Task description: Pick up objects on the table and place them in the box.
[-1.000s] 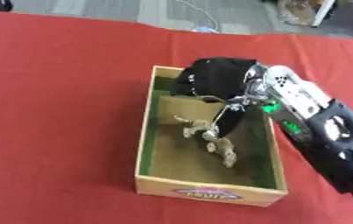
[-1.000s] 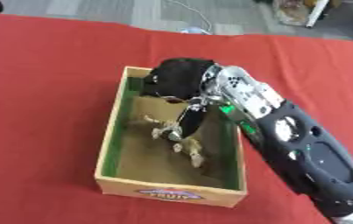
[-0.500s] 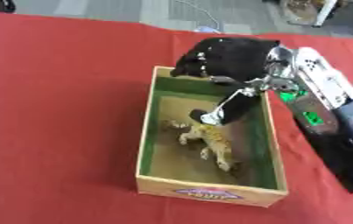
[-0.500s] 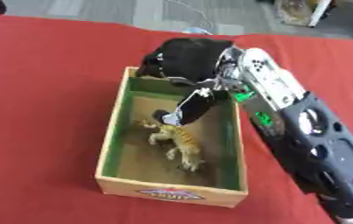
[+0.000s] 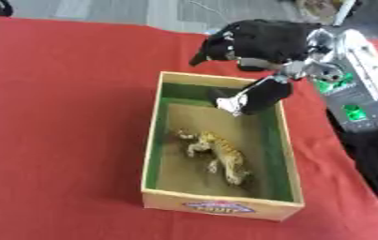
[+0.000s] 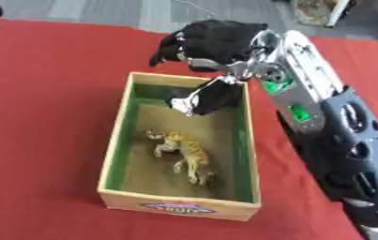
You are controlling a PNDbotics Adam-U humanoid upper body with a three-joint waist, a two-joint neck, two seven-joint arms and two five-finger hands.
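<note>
One hand: our right hand (image 5: pixel 261 42) over box's far end, arm in from the right; left hand not seen
Hand state: fingers relaxed and spread, holding nothing; thumb (image 5: pixel 253 96) hangs down just inside the far wall
Toy: striped tiger figure (image 5: pixel 216 154) lies on its side on the box floor, below and nearer us than the hand, apart from it
Box: wooden box (image 5: pixel 221 205), green lining, on red cloth (image 5: pixel 60 122)
Step (our guess): lifting out after release
How: go straight up, keep thumb off far wall + right rim so box doesn't shift
</note>
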